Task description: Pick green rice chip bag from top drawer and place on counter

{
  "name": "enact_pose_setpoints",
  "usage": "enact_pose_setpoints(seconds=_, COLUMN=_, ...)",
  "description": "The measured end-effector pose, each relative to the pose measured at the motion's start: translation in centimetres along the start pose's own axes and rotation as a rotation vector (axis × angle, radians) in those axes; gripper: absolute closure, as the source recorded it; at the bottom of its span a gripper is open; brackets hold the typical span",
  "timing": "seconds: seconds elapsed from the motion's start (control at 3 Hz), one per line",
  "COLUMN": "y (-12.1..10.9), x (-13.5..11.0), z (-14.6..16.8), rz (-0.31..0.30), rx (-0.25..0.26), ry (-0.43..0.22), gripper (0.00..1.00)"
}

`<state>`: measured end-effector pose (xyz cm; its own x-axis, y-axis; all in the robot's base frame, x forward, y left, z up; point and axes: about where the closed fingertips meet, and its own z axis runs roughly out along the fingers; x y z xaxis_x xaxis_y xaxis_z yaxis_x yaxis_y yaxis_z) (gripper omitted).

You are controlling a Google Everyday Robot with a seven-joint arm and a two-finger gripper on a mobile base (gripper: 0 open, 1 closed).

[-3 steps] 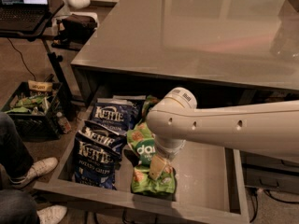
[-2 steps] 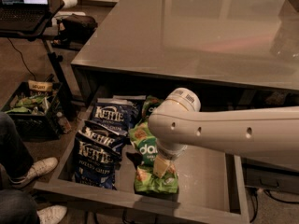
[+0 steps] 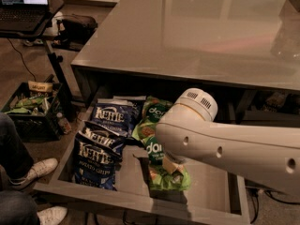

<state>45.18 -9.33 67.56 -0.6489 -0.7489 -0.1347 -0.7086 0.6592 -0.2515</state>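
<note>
Down in the top drawer (image 3: 140,198), the gripper (image 3: 172,165) lifts the green rice chip bag (image 3: 164,181), jaws hidden.

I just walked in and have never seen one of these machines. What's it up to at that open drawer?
The robot's arm reaches down into the open top drawer under the counter. Its gripper is down at the green rice chip bag, which it is lifting at the front of the drawer beside two dark-blue Kettle bags. A second green bag lies further back. Nothing has been placed on the counter yet.
</note>
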Motion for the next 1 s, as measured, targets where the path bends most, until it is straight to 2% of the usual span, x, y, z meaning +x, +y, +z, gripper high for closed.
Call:
enact_pose_setpoints(seconds=0.33, y=-0.9, x=0.1, z=-2.5, rz=0.024, rx=0.067, ry=-0.013, gripper=1.00)
enact_pose_setpoints(seconds=0.67, y=-2.2, x=-0.8, z=-4.9, rz=0.029, rx=0.153, ry=-0.025, gripper=1.00)
enact_pose_setpoints(seconds=1.0, y=-5.0, x=-1.9, z=-7.6, rz=0.058, rx=0.271, ry=-0.039, gripper=1.00)
